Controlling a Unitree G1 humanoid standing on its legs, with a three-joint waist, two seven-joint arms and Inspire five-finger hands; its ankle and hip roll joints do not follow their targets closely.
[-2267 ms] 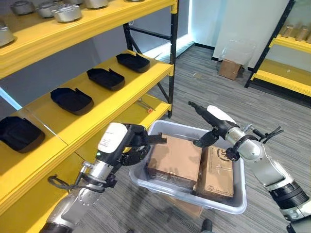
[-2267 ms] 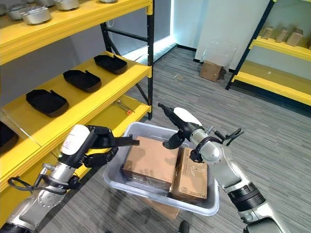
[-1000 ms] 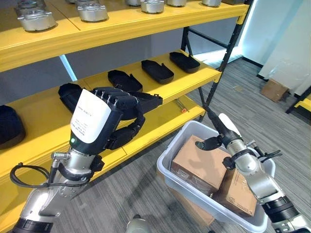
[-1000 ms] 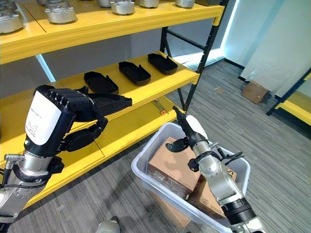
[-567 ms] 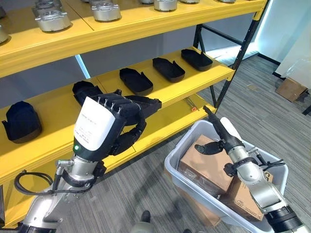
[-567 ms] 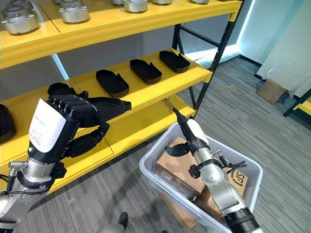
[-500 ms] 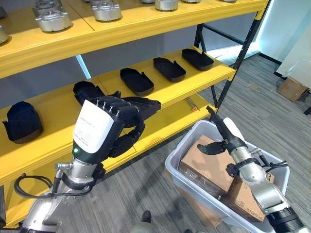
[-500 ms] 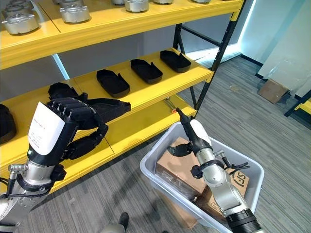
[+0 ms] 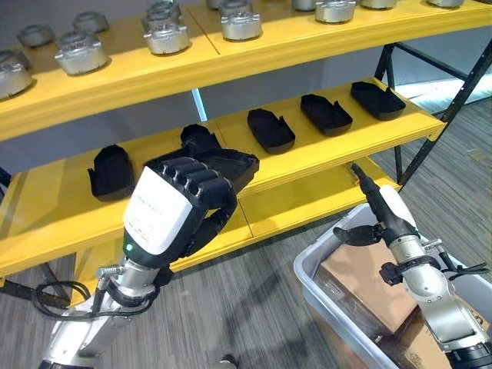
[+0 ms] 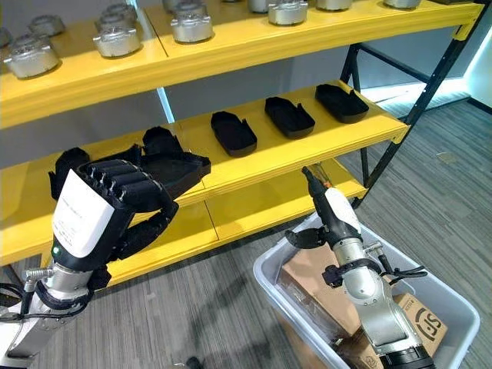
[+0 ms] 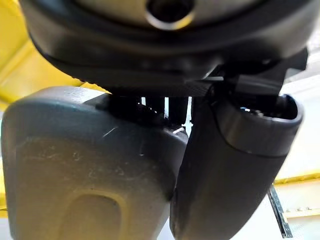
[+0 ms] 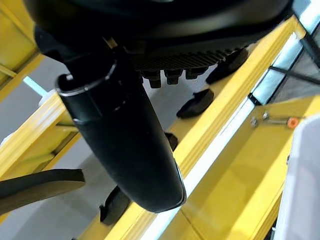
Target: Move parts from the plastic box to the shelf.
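Here, in the left eye view, the left hand (image 9: 178, 206) sits at the middle left of the frame, its fingers and thumb curled round a black moulded part (image 9: 217, 163) that it holds in front of the middle level of the yellow shelf (image 9: 323, 157). More black parts lie in a row along that level, one at centre (image 9: 270, 129) and one toward the upper right (image 9: 378, 98), while round metal parts (image 9: 241, 19) stand on the level above, along the top edge. At the lower right the right hand (image 9: 377, 217) hovers over the far rim of the grey plastic box (image 9: 319, 288), its fingers straight and its thumb spread, holding nothing; a brown cardboard carton (image 9: 361, 288) lies in the box beneath it. The right eye view shows the same scene: the left hand (image 10: 100, 211) grips the part at centre left, and the box (image 10: 288, 296) fills the lower right corner on the grey plank floor (image 10: 223, 307). In the left wrist view the dark hand crowds the frame, with bits of yellow shelf at the edges. In the right wrist view the thumb (image 12: 125, 145) crosses the centre, and past it black parts (image 12: 195, 102) rest on the yellow shelf.
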